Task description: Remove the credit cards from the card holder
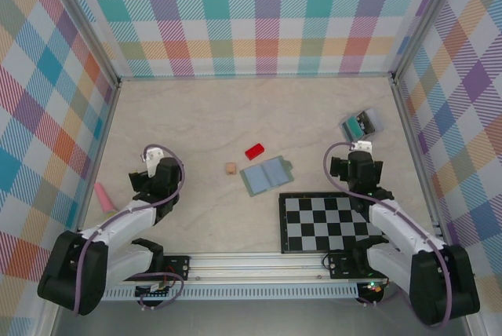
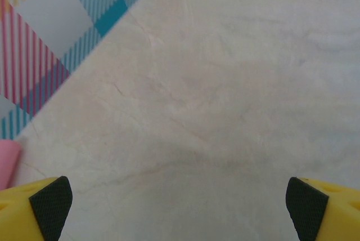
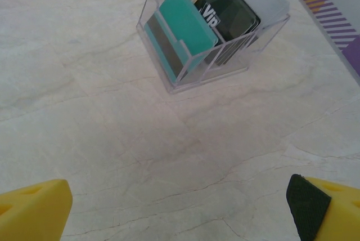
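Note:
A booklet-like thing (image 1: 267, 176) lies open and flat at the table's middle, its blue-grey two-panel inside facing up and a small tab on its right side. I can make out the credit cards in the card holder at the back right. My left gripper (image 1: 153, 154) hovers well to the holder's left, open, with only bare table between its yellow fingers (image 2: 42, 207). Just in front of the holder my right gripper (image 1: 361, 147) is also open and empty, with bare table between its fingertips (image 3: 180, 210).
The clear card holder with a teal card and a black one marked VIP stands just beyond the right gripper, also seen at the back right (image 1: 361, 124). A red block (image 1: 254, 151), a small tan cube (image 1: 230, 169), a checkerboard (image 1: 325, 222) and a pink object (image 1: 103, 196) lie around.

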You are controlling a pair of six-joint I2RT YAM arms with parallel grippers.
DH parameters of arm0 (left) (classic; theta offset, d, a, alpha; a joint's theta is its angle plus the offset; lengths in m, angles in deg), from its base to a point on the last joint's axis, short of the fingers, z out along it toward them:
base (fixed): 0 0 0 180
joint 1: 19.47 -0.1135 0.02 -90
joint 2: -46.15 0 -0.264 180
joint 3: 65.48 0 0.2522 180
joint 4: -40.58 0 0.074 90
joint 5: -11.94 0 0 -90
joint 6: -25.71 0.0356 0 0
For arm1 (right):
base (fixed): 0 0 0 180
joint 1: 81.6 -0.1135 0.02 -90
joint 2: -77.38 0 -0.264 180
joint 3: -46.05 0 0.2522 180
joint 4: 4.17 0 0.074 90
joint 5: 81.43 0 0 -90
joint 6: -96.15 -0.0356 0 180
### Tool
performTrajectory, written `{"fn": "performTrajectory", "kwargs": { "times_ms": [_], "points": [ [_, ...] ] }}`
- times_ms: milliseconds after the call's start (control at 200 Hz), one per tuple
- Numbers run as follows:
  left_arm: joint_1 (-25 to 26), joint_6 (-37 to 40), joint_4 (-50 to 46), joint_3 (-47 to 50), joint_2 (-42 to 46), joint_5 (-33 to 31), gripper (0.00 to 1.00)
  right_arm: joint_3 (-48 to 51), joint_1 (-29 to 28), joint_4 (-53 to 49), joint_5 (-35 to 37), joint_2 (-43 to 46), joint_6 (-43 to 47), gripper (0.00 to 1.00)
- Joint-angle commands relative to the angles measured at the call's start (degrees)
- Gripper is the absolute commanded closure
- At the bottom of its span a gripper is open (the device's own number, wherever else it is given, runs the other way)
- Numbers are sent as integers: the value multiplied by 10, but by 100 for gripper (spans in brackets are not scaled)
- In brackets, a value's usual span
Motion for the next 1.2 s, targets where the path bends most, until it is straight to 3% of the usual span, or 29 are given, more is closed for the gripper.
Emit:
{"fn": "performTrajectory", "kwargs": {
  "times_ms": [0,495,890,1195],
  "points": [
    [-26,66,161,17,9,87,0,13,4,109,-21,-28,27,0],
    [-90,94,366,48,-79,261,0,16,44,270,-154,-114,66,0],
    [-110,106,490,28,-220,300,0,6,67,389,-217,-200,98,0],
    [-110,102,450,-15,-270,290,0,-10,93,433,-247,-275,82,0]
  ]
}}
